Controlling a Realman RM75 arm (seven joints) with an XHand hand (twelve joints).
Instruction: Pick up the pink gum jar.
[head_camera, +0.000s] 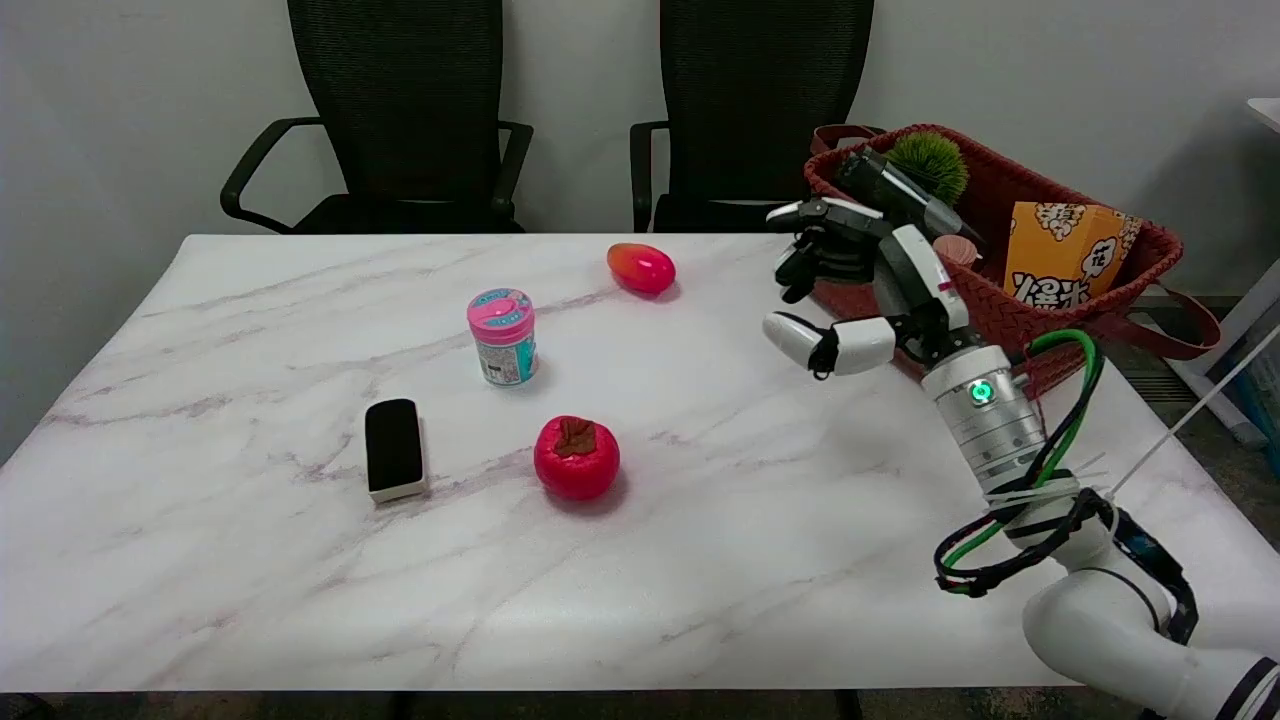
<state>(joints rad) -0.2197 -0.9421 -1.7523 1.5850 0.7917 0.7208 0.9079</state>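
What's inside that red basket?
The red basket holds an orange box with writing on it and a spiky green ball. Something pinkish peeks out behind the robot's right hand, which hides the rest.

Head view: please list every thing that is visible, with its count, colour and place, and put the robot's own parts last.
gum jar: 1, pink lid, table middle, upright
mango-like fruit: 1, red-orange, far side
persimmon-like fruit: 1, red, near the jar
eraser: 1, black and white, left of red fruit
basket: 1, dark red, right edge
box: 1, orange, in basket
spiky ball: 1, green, in basket
chairs: 2, black, behind table
table: 1, white marble
right hand: 1, black-and-white, fingers apart, holds nothing
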